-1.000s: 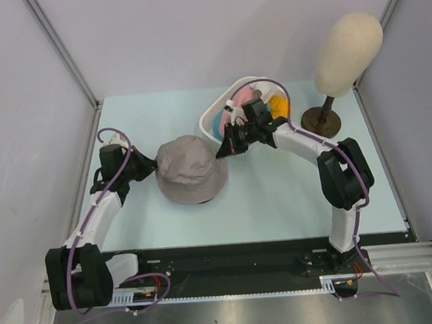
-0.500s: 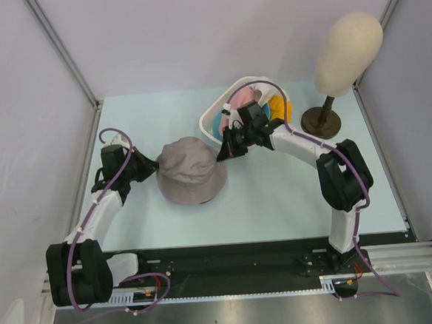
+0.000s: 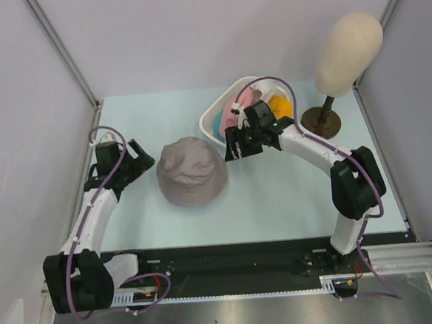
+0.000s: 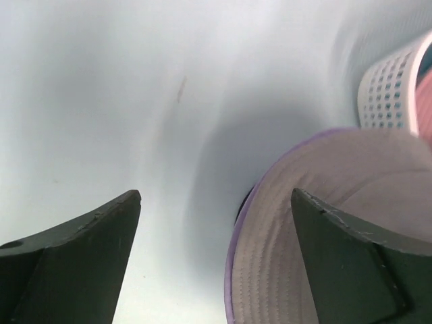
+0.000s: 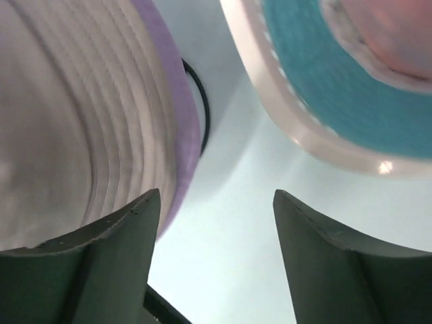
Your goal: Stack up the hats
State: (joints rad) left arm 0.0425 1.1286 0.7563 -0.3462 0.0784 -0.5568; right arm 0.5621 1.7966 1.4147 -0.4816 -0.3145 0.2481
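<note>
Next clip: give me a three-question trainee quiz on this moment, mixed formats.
1. True or false: the left gripper is shut on the lavender hat.
2. Where is the pink hat? A) in the white basket B) on top of the lavender hat C) held by the left gripper
3. Fill in: the right gripper hovers open over the gap between the lavender hat and the ____.

Key
1. False: its fingers stand open, clear of the brim.
2. A
3. white basket
</note>
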